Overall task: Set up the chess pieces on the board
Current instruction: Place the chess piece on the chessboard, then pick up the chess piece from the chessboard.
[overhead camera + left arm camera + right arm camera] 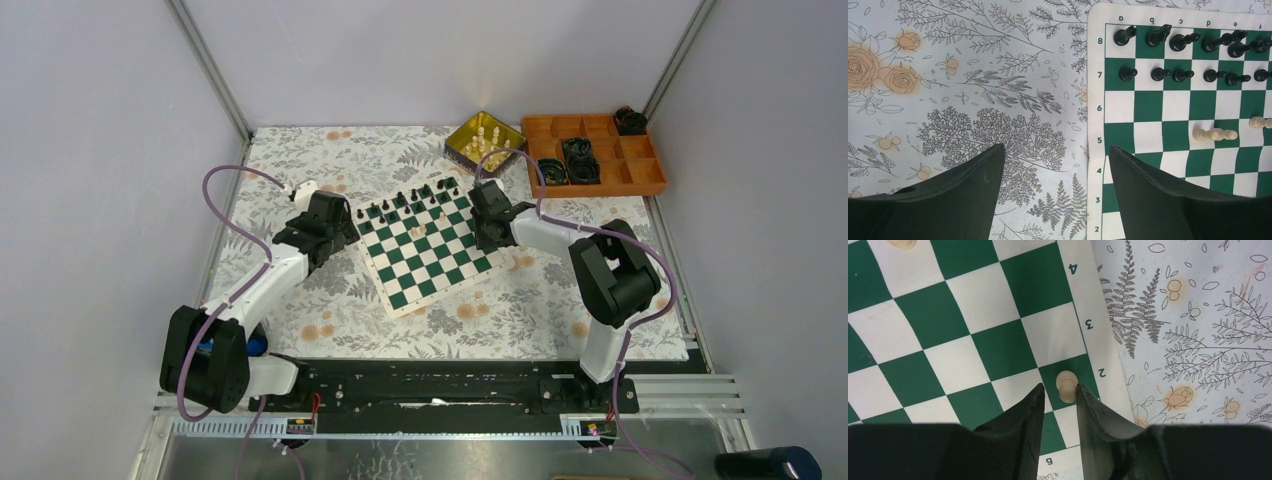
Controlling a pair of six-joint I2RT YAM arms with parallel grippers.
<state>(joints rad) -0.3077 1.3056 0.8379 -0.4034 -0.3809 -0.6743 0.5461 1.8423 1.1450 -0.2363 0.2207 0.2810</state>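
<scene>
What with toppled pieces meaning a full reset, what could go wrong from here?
1. The cream pawn stands between the fingers of the right claw, close against one; a sideways withdrawal could tip it.
2. The gold tin holding more cream pieces sits past the end of the black pieces; the right arm reaching there might brush them.

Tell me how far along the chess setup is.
Done: black pieces fill ranks 8 and 7 as far as the left wrist view shows. In hand: the right gripper brackets a white pawn on rank 2; the left gripper hangs open. Left: three white pieces sit mid-board, more wait in the gold tin.
</scene>
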